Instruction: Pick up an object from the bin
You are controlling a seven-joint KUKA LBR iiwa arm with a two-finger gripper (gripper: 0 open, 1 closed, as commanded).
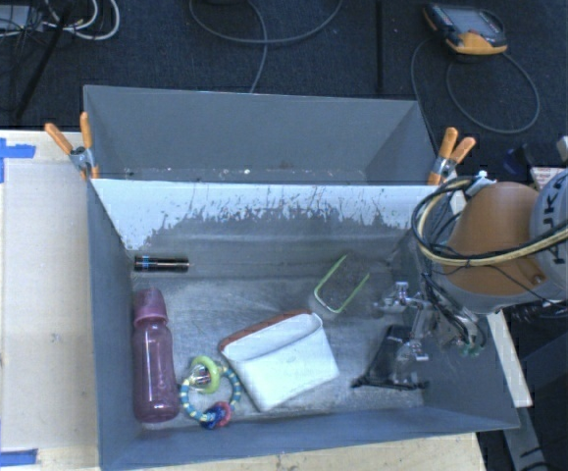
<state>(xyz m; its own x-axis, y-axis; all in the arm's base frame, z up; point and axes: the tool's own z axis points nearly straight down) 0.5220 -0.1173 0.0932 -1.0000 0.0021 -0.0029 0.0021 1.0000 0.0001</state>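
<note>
The arm (554,214) reached in from the right, its wrist wrapped in an orange cover (494,238) ringed by looped black-and-yellow cables (438,232). Below the cover, metal fittings (401,299) formed the gripper (393,361), which reached leftward.

Dark floor (313,62) stretches beyond the far rim of the grey bin (254,94), crossed by looping black cables (475,129); two orange-trimmed handheld devices (465,26) lie there.
</note>
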